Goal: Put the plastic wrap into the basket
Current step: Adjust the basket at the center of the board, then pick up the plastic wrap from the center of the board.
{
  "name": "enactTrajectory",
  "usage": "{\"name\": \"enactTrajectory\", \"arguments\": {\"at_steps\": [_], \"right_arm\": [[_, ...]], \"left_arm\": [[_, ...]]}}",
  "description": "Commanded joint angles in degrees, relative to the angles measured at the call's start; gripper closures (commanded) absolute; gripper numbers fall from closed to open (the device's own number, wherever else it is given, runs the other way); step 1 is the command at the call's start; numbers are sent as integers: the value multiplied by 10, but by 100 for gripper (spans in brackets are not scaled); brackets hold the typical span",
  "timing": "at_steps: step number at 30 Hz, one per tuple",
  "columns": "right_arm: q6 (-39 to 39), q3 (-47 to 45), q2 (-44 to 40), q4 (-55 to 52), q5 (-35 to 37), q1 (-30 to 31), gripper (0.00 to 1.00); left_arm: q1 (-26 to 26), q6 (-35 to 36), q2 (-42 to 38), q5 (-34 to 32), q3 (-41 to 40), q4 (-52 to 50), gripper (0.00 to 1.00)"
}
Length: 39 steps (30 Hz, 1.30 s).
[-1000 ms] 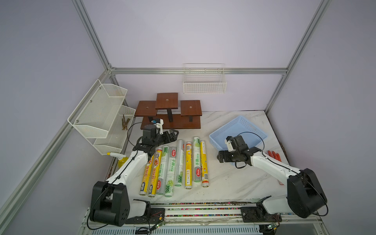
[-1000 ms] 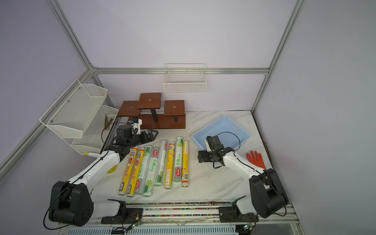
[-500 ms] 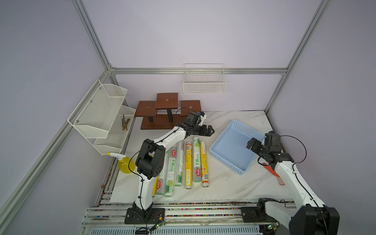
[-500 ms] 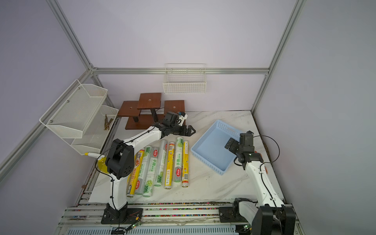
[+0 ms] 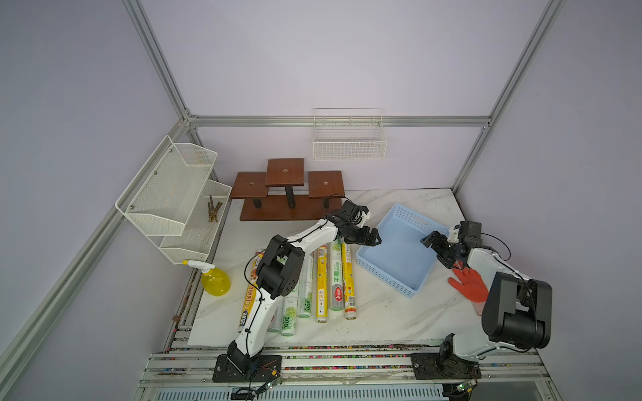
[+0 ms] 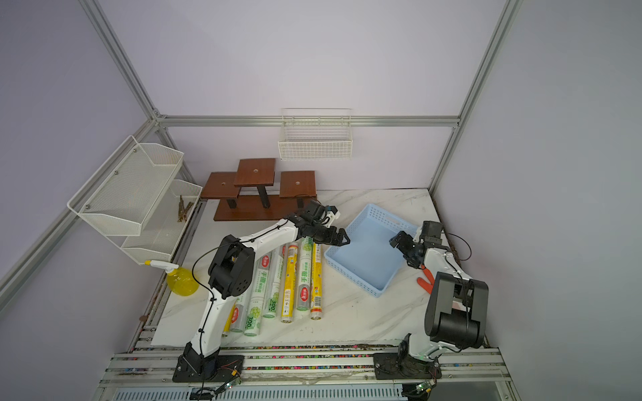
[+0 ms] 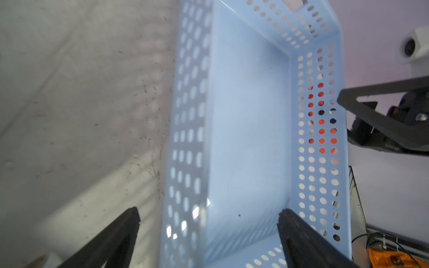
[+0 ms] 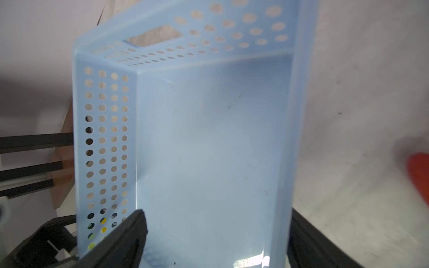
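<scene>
1. Your left gripper (image 5: 369, 239) is released. It sits at the left corner of the basket (image 5: 399, 260), near the centre of both top views. In the left wrist view its fingers (image 7: 116, 236) stand wide apart, one over the table (image 5: 382, 312) and one inside the basket, with the perforated wall between them.
2. Your right gripper (image 5: 429, 242) is also released, at the basket's right-hand wall, right of centre. In the right wrist view its fingers (image 8: 130, 234) are spread. One is inside the basket and the other is outside the wall.
3. The light blue basket lies at an angle on the marble table, right of centre, and its floor shows bare.
4. The plastic wrap rolls (image 5: 321, 281) lie side by side on the table at lower centre, just left of the basket. Your left arm (image 5: 278, 267) covers the leftmost ones.
5. A red glove (image 5: 469, 286) lies on the table at the right, near the basket and partly under your right arm (image 5: 486, 260).
</scene>
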Motion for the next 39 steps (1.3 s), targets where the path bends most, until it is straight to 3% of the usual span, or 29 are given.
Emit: {"name": "enactTrajectory", "arguments": {"at_steps": [1, 8, 13, 21, 27, 32, 35, 39], "right_arm": [[-29, 47, 38, 1, -48, 26, 6], [-79, 111, 90, -58, 5, 59, 5], [-93, 108, 83, -68, 7, 60, 5], [-82, 34, 6, -58, 39, 68, 6], [-84, 48, -52, -84, 122, 68, 5], [-73, 68, -116, -106, 158, 84, 9], [-64, 79, -142, -104, 147, 154, 14], [-42, 105, -125, -112, 179, 314, 24]], "left_arm": [[-28, -26, -52, 28, -51, 29, 6], [-69, -57, -151, -3, -180, 83, 6], [-99, -73, -192, -29, -227, 93, 6], [-105, -88, -275, -185, -293, 69, 1], [-104, -55, -327, -235, -315, 64, 0], [-105, -55, -375, -339, -331, 23, 1], [-104, -70, -420, -436, -370, 24, 3], [-91, -82, -474, -533, -423, 20, 4]]}}
